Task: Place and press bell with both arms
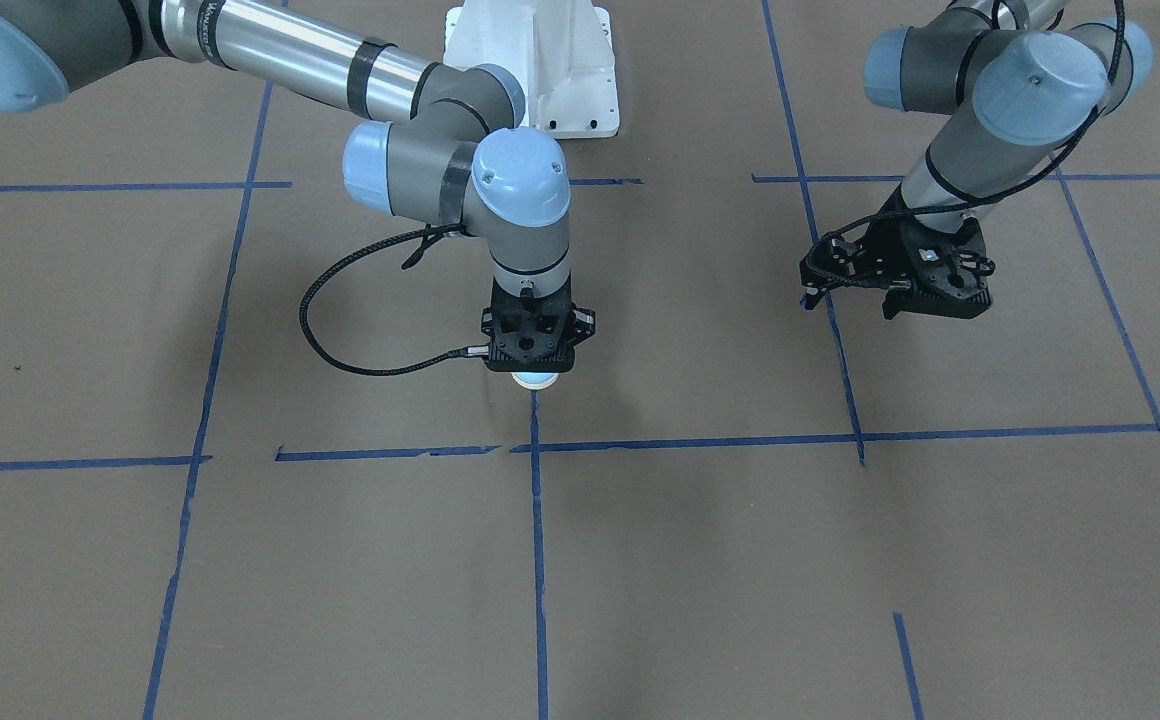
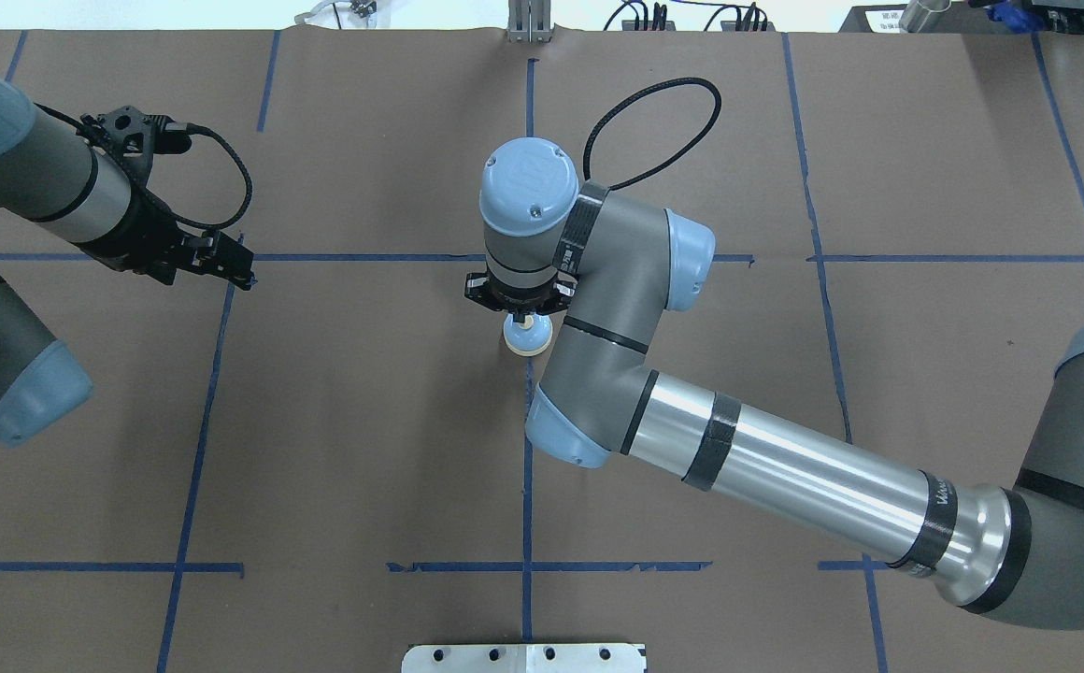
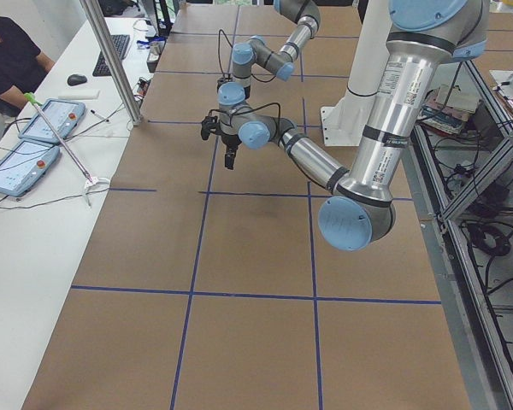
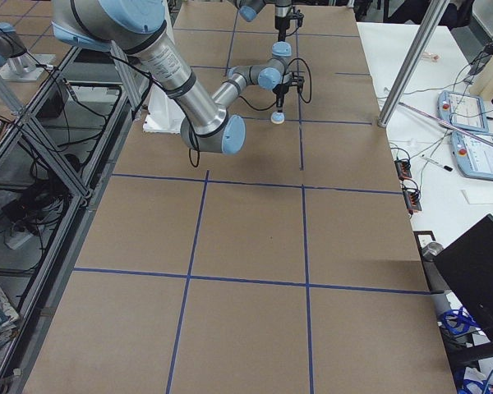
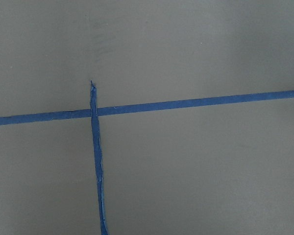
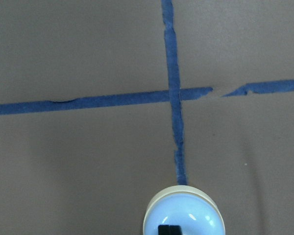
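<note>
Light-blue desk bell [image 2: 531, 342] stands on the brown-paper table [image 2: 364, 421] directly beneath the right gripper [image 2: 525, 322], its fingers shut at the top of the bell. The left gripper [image 2: 229, 266] hangs well apart, open and empty.

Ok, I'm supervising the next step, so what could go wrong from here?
The right gripper sits on top of the bell; an off-centre push could tip or slide it on the paper. The left gripper is far aside; coming in, it may hit the right wrist crowding the bell.
</note>
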Controlling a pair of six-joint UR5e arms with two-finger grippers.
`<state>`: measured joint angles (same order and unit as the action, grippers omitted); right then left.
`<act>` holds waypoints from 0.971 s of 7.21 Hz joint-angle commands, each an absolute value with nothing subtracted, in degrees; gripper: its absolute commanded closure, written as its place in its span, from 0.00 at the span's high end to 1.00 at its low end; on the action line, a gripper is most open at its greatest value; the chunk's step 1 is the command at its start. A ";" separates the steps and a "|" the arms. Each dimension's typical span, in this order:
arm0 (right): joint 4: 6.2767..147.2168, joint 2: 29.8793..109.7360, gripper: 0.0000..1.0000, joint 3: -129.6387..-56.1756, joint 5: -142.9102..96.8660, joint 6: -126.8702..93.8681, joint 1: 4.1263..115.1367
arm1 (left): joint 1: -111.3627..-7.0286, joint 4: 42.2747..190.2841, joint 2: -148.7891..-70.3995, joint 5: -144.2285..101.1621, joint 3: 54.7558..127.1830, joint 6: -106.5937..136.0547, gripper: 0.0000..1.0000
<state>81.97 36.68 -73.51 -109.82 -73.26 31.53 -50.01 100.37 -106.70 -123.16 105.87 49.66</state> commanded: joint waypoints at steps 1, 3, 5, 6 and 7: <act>85.74 37.35 0.00 -79.85 -116.53 -72.95 35.49 | -50.01 100.20 -106.79 -123.05 106.78 50.18 1.00; 86.31 41.45 0.00 -84.08 -116.89 -72.34 37.34 | -50.01 100.02 -106.61 -122.79 107.05 50.10 1.00; 86.39 55.21 0.00 -96.97 -119.68 -64.32 44.69 | -50.01 100.20 -104.68 -122.70 107.49 49.66 1.00; 85.96 61.81 0.05 -99.73 -124.06 -56.07 50.04 | -50.01 100.20 -103.37 -122.78 108.19 49.57 1.00; 86.13 65.96 0.49 -99.84 -128.36 -46.76 55.75 | -50.01 100.28 -102.23 -122.96 109.15 49.48 1.00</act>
<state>86.12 59.48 -97.80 -123.34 -57.42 48.95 -49.99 100.21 -103.64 -122.81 108.16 49.61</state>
